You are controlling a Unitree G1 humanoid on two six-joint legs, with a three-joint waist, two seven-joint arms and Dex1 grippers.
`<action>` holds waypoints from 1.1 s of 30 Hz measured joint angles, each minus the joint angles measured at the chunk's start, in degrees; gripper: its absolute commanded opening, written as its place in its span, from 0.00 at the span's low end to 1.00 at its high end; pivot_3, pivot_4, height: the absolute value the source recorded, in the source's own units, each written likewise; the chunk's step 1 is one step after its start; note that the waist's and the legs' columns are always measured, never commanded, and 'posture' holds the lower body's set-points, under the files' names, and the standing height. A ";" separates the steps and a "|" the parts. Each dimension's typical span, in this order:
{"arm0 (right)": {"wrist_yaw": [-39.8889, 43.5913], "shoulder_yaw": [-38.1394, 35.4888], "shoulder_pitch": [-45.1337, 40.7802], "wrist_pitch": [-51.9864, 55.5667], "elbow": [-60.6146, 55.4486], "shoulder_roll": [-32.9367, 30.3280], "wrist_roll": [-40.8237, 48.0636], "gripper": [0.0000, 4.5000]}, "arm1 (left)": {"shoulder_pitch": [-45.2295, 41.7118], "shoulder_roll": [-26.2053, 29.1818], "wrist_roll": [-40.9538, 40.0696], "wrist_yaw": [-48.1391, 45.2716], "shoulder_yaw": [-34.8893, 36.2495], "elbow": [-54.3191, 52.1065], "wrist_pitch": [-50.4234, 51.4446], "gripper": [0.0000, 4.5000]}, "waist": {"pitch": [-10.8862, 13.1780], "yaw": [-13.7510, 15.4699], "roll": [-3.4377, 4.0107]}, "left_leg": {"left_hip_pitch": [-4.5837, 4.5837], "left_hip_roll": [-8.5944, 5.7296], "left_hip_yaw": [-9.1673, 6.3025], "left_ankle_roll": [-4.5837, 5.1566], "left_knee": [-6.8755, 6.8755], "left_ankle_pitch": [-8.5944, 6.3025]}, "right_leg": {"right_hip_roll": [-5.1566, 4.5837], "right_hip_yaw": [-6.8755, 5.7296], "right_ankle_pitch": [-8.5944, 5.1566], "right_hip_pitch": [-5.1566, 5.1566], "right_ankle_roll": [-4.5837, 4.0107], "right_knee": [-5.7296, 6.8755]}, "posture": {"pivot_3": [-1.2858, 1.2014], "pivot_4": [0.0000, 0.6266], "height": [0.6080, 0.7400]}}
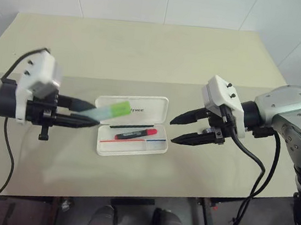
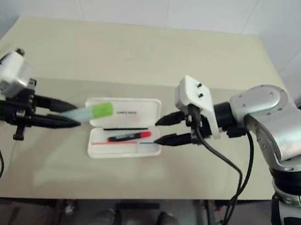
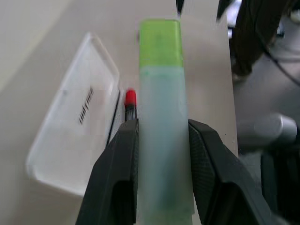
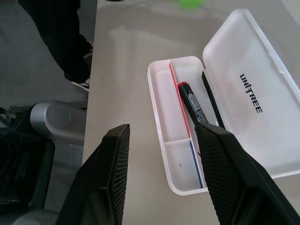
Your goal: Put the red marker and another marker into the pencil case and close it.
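Observation:
The white pencil case (image 1: 134, 150) lies open in the middle of the table, its lid (image 4: 253, 89) folded back flat. The red marker (image 1: 135, 134) rests inside the tray along the red and blue stripe. My left gripper (image 1: 93, 115) hovers just left of the case, shut on the other marker (image 1: 112, 111), a pale mint one with a green cap (image 3: 161, 42). The cap end sticks out over the lid's left corner. My right gripper (image 1: 172, 131) hangs open just right of the case with nothing between its fingers, pointing toward it.
The beige table (image 1: 147, 51) runs back to a white tiled wall. Black cables (image 1: 258, 176) hang from both wrists over the table's front edge.

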 measured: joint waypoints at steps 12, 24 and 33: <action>-5.06 -0.67 1.64 2.98 -4.17 -0.91 4.79 0.52 | -5.16 -4.70 15.37 -2.66 -16.08 1.77 -12.52 0.24 | 0.00 0.28 0.00 | -0.01 0.00 0.07 0.12 0.09 -0.07 | 0.01 0.08 0.00 0.00 0.01 0.04 | 0.52 0.24 1.00; -8.07 -0.89 2.91 3.67 -5.01 -1.09 7.45 0.52 | -8.68 -12.68 23.36 1.32 -23.54 3.27 -12.24 0.24 | 0.00 0.28 0.00 | -0.01 0.05 0.06 0.12 0.15 -0.07 | 0.06 0.11 0.02 0.01 0.04 0.28 | 0.52 0.24 1.00; -7.10 -0.88 2.90 3.12 -4.69 -1.64 7.56 0.52 | -5.37 -14.28 25.55 6.29 -25.81 -0.51 -5.68 0.24 | 0.00 0.30 0.00 | -0.01 0.05 0.06 0.13 0.17 -0.07 | 0.06 0.13 0.02 0.01 0.04 0.32 | 0.52 0.24 1.00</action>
